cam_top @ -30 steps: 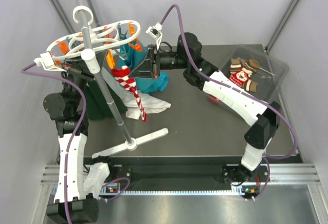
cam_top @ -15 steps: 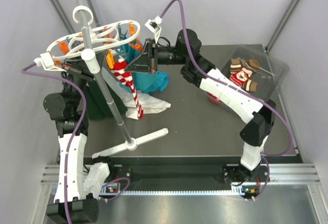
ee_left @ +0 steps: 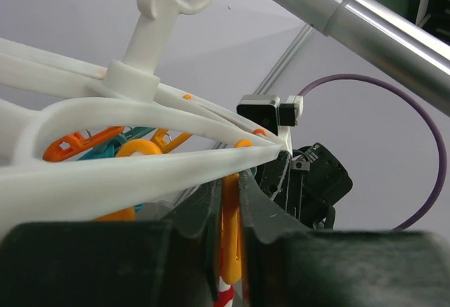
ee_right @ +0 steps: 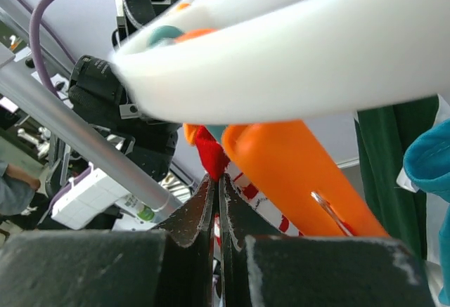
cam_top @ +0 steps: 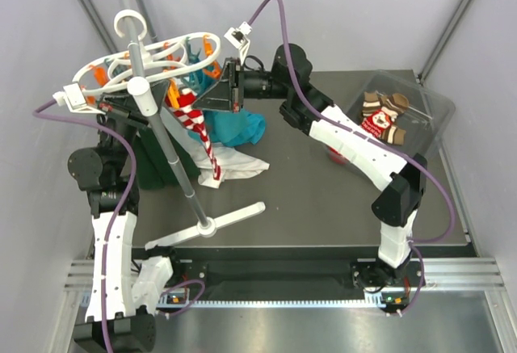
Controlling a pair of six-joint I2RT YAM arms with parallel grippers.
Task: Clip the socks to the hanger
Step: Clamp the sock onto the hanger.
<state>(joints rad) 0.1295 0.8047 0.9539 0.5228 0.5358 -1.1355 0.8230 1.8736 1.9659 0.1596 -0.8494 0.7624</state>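
Observation:
The white hanger (cam_top: 161, 62) with orange clips tops the grey pole (cam_top: 174, 159) at the back left. My left gripper (cam_top: 172, 93) is slightly open at an orange clip (ee_left: 230, 230) under a hanger ring (ee_left: 140, 173). My right gripper (cam_top: 198, 104) is shut on the red top of a red-and-white striped sock (cam_top: 200, 127), held up against the clips; the sock (ee_right: 211, 151) sits beside an orange clip (ee_right: 295, 173) under the ring (ee_right: 302, 47). The sock's stripes show below the clip in the left wrist view (ee_left: 226, 294). More socks (cam_top: 384, 115) lie in the bin.
A clear plastic bin (cam_top: 432, 111) stands at the back right. A teal garment (cam_top: 242, 129), a white cloth (cam_top: 238, 165) and a dark green garment (cam_top: 153, 163) lie under the hanger. The pole's white foot (cam_top: 214, 224) rests on the table. A red object (cam_top: 338, 157) lies under the right arm.
My right gripper has moved left and up toward the hanger's clips, lifting the striped sock with it. The left gripper has stayed at the clip.

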